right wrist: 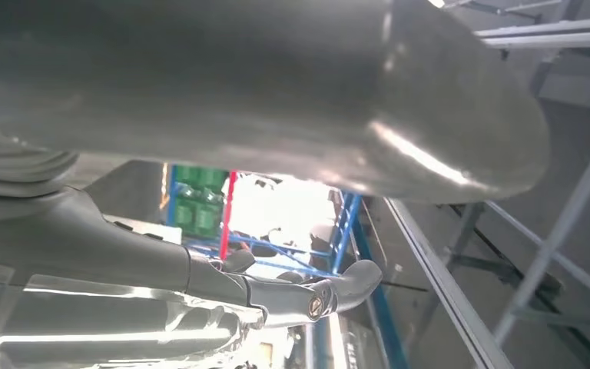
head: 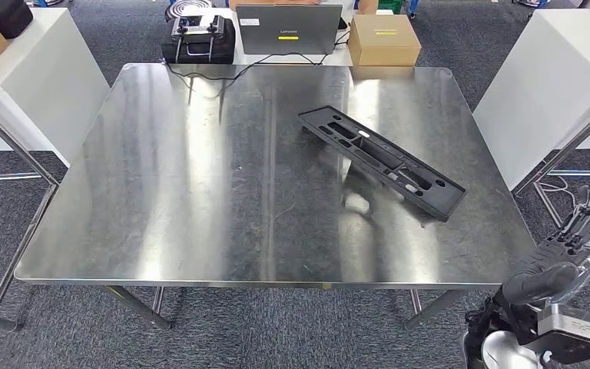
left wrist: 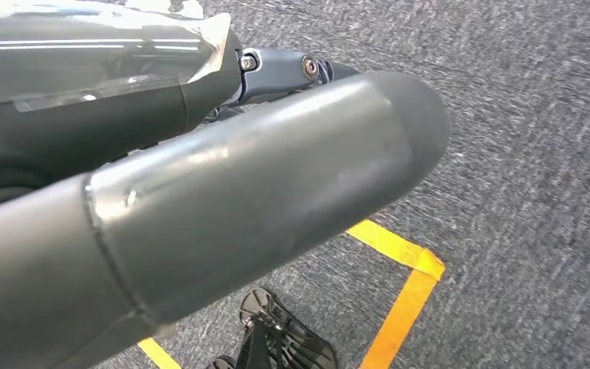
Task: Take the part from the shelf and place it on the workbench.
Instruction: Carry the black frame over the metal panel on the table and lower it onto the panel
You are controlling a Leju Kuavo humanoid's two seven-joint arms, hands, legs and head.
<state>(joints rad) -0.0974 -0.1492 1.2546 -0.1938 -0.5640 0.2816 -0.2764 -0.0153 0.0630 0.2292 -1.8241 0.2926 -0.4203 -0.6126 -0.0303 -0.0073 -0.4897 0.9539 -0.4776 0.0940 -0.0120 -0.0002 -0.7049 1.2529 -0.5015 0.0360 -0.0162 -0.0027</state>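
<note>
The long black part [head: 380, 160], a moulded tray-like piece with several slots, lies flat and slanted on the right half of the steel workbench [head: 200, 192]. Nothing touches it. My right hand [head: 575, 240] hangs low beyond the table's right front corner, fingers apart and holding nothing. In the right wrist view its thumb [right wrist: 276, 92] and a finger [right wrist: 292, 288] stand apart with empty space between them. In the left wrist view my left hand [left wrist: 223, 192] hangs over the carpet, thumb and fingers [left wrist: 276, 73] extended, nothing in its grasp.
A laptop [head: 289, 29], a cardboard box [head: 384, 40] and a black case [head: 198, 40] sit behind the table's far edge. White cabinets [head: 38, 77] [head: 561, 84] flank it. A metal shelf frame [head: 576, 146] stands at right. Yellow floor tape [left wrist: 403, 277] lies under my left hand.
</note>
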